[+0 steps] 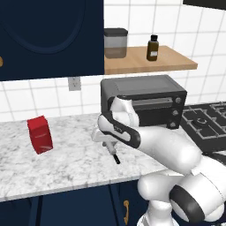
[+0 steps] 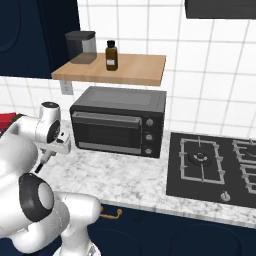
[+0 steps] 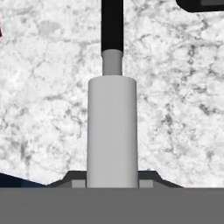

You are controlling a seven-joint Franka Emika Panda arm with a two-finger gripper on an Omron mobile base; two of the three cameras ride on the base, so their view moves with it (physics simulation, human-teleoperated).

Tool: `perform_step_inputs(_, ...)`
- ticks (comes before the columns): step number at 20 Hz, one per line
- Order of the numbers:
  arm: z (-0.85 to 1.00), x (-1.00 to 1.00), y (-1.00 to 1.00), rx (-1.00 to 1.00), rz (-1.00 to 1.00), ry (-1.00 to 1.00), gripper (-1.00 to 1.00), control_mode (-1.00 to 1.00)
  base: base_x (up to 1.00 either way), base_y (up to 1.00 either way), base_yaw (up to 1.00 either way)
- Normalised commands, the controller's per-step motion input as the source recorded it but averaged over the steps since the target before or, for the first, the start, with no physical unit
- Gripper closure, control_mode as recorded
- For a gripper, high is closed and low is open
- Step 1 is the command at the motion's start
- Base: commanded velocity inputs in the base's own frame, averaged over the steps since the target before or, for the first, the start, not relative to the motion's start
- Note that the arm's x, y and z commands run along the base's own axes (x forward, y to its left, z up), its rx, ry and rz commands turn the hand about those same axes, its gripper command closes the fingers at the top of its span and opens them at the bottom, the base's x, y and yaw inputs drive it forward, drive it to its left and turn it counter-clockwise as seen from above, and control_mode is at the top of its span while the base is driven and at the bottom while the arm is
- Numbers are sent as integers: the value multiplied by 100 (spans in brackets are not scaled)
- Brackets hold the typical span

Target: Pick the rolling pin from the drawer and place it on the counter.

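My pincer [image 3: 112, 183] holds the rolling pin [image 3: 112, 131] above the marbled counter [image 1: 66, 163], its black handle [image 1: 115, 158] pointing down at the stone.

The two finger tips [image 3: 74, 178] clamp the pale cylinder near one end, so most of its length hangs beyond the grip, left of the black toaster oven [image 1: 145, 99] and between it and the red box [image 1: 40, 134]. The risk, as I judge it, is in the letting go: released while tilted, the pin would strike handle-first, topple and roll, perhaps toward the counter's front edge just below the oven, or against the oven itself. A grip so close to the end could also let the pin pivot before it lies flat.
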Motion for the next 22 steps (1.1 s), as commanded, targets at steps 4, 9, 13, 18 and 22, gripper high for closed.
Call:
perform_step_inputs(4, -71, 19, 16, -6, 0, 0, 100, -100, 0, 0, 0)
perform_step_inputs(9, -33, 21, 31, -4, 0, 0, 100, -100, 0, 0, 0)
perform_step_inputs(13, -27, 25, 34, -3, 0, 1, 100, -100, 0, 0, 0)
perform_step_inputs(18, -29, 22, 22, -1, 0, 2, 100, -100, 0, 0, 0)
perform_step_inputs(22, -32, 24, 18, -1, 0, 0, 100, -100, 0, 0, 0)
